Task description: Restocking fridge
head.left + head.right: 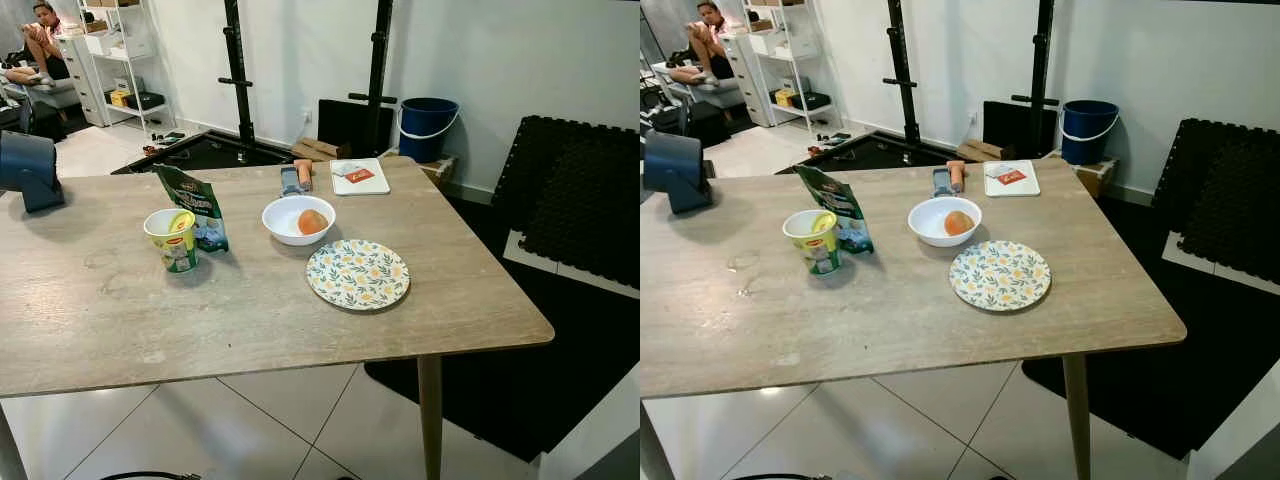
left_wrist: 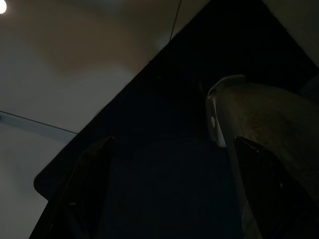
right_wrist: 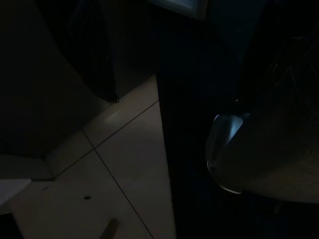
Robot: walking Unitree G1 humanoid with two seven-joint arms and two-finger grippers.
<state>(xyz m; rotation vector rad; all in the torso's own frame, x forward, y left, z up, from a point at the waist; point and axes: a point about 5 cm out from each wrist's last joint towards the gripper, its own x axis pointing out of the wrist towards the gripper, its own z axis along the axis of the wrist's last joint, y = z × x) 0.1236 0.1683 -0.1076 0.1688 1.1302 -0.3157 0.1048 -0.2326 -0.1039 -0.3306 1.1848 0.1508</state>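
A wooden table (image 1: 250,320) stands before me. On it are a yellow-green instant noodle cup (image 1: 173,239), a green snack bag (image 1: 192,204) leaning just behind the cup, a white bowl (image 1: 297,219) holding an orange round item (image 1: 313,221), and a floral plate (image 1: 358,274) with nothing on it. At the far edge lie a white board (image 1: 359,176) with a red packet and a small grey and orange object (image 1: 296,177). My left gripper (image 2: 174,199) hangs low in the shade, its two black fingers (image 2: 84,189) spread apart with nothing between them. The right wrist view is very dark, showing floor tiles (image 3: 124,164).
A dark blue device (image 1: 28,170) sits at the table's far left corner. Behind the table are a black rack (image 1: 236,70), a blue bucket (image 1: 427,127) and black foam mats (image 1: 580,200). A person (image 1: 40,40) sits at the far left. White tiled floor lies under the table.
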